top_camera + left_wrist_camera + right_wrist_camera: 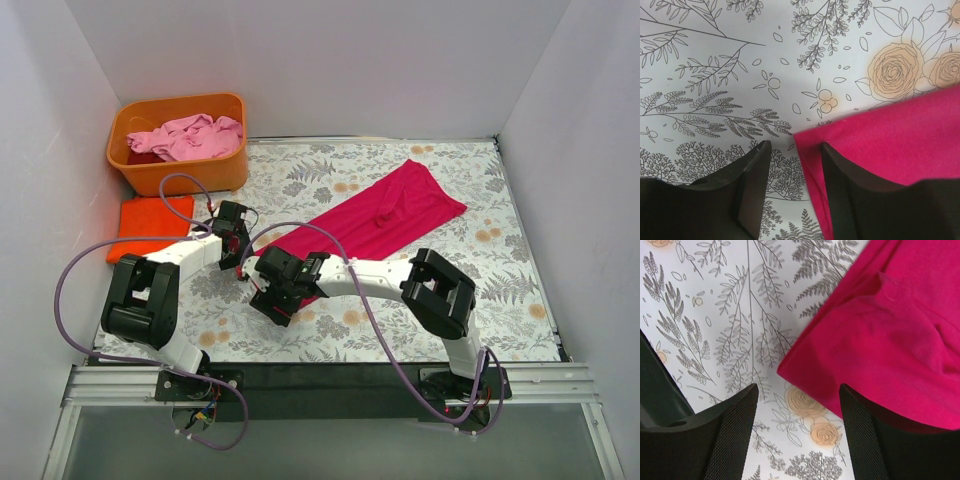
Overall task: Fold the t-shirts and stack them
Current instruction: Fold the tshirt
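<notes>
Left claw (795,146): the jaws are being held partly apart and pointed down at the table; no grip on anything is being shown.
Left claw fingers: one finger (850,200) is being seen over red cloth, the other (747,190) over bare floral table cover (715,75).
Magenta-red t-shirt (385,215): it is being shown laid out in a long slanted strip that runs away from both claws. Its near corner is lying in the gap of the left claw, with the hem just beside the finger that is over the cloth.
Right claw (797,390): the jaws are being held wide apart, and nothing is being gripped.
Right claw and cloth: a rounded, folded edge of the same t-shirt is reaching into the gap from the far side. One finger (875,440) is being seen over it.
Claws together: both are being held near each other at the strip's near end.
Orange t-shirt (150,225): it is being shown folded flat, near the left claw, on the side away from the right claw.
Orange tub (175,103): it is being shown beyond the left claw, just past the orange t-shirt.
Pale pink t-shirt (190,135): it is being shown bundled inside the tub.
Dark red t-shirt (145,157): it is being partly hidden beside the pink one in the tub.
</notes>
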### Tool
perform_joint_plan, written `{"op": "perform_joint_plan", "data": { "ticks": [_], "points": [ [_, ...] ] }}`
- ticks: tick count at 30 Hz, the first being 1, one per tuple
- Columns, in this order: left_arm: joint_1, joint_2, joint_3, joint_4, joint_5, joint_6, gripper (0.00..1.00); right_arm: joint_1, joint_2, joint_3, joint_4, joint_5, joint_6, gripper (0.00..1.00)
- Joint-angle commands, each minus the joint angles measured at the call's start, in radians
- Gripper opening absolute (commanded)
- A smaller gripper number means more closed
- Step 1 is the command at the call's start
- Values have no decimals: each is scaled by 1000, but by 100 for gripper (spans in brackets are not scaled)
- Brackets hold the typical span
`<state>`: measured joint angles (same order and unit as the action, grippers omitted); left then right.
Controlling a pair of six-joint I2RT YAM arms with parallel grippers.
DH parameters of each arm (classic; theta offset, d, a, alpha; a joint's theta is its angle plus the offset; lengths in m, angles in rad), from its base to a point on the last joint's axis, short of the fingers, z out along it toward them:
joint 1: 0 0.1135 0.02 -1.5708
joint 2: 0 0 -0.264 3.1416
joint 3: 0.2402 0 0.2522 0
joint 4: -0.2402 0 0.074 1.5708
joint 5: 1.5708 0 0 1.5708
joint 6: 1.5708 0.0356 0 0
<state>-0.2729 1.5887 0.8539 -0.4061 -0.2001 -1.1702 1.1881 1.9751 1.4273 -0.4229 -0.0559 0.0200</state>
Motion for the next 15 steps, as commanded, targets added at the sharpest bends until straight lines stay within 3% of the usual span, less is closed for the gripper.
{"op": "perform_joint_plan", "data": {
  "ticks": [1, 8, 15],
  "points": [
    [-3, 30, -7, -8, 10, 9, 40, 21, 27, 71, 9, 21, -6, 61],
    [-3, 47, -9, -7, 39, 9, 29, 39, 83, 105, -11, 85, -6, 58],
    [-3, 54, -7, -7, 59, 6, 24, 57, 126, 104, -31, 160, -15, 51]
  ]
}}
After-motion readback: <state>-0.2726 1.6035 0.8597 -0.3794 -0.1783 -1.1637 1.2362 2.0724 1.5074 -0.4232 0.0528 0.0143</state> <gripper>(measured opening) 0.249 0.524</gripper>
